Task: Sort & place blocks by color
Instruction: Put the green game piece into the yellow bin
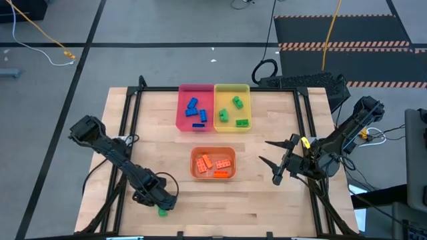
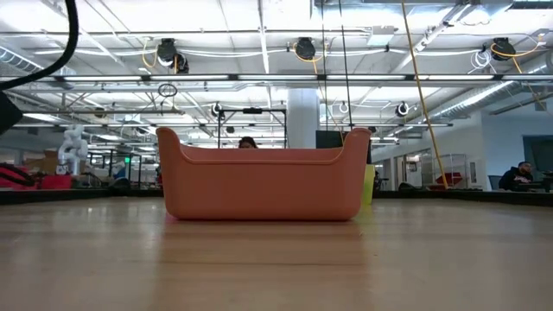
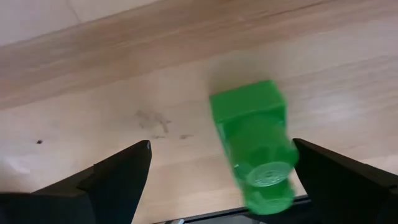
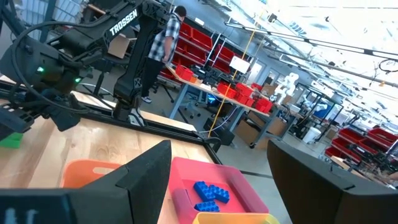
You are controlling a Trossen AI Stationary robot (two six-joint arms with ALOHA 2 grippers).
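Green block (image 3: pixel 255 146) lying loose between left gripper (image 3: pixel 221 180) spread jaws on worktop (image 3: pixel 124 74), barely visible from above, right gripper (image 1: pixel 275 161) jaws released, empty

Blue blocks (image 1: pixel 195 111) lie scattered in the pink tray (image 1: pixel 181 119), green blocks (image 1: pixel 235 111) in the yellow tray (image 1: pixel 247 90), and orange blocks (image 1: pixel 213 165) in the orange tray (image 1: pixel 195 153). One green block (image 3: pixel 254 142) lies on its side on the bare bench (image 1: pixel 260 207) near its front edge, studs facing sideways.
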